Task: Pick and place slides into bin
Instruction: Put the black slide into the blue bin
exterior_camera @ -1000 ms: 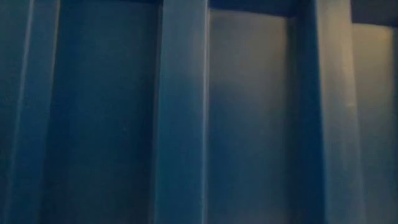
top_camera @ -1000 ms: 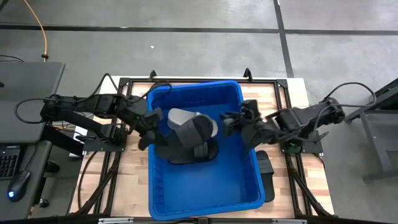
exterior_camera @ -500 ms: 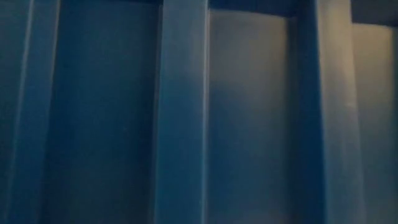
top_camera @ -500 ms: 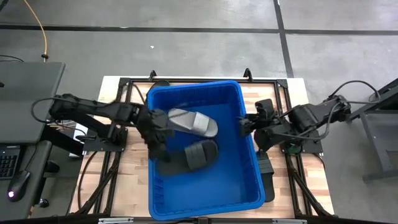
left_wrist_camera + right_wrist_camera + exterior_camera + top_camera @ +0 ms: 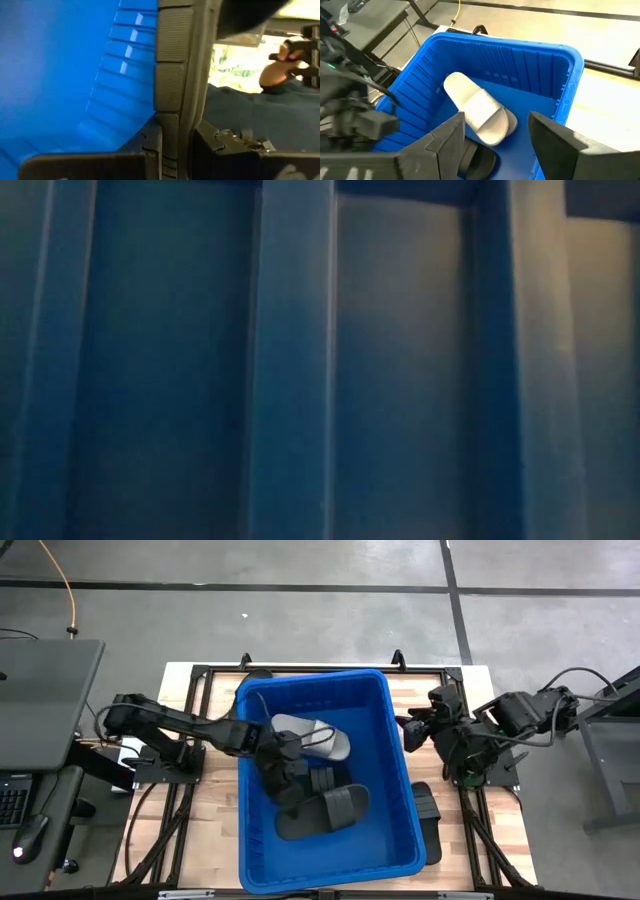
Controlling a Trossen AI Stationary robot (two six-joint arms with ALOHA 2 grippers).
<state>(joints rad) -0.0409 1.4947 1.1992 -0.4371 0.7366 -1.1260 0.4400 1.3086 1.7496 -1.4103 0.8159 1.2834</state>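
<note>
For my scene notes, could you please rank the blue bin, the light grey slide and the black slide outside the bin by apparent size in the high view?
1. Bright-blue plastic bin.
2. Light grey slide, partly hidden.
3. Black slide on the table, half hidden by the bin; order with the grey one uncertain.

No readable text, labels, brands, numbers or signs from any of my views. Nothing legible on the bin [image 5: 400, 830], on the slides inside it, or on my arms.
</note>
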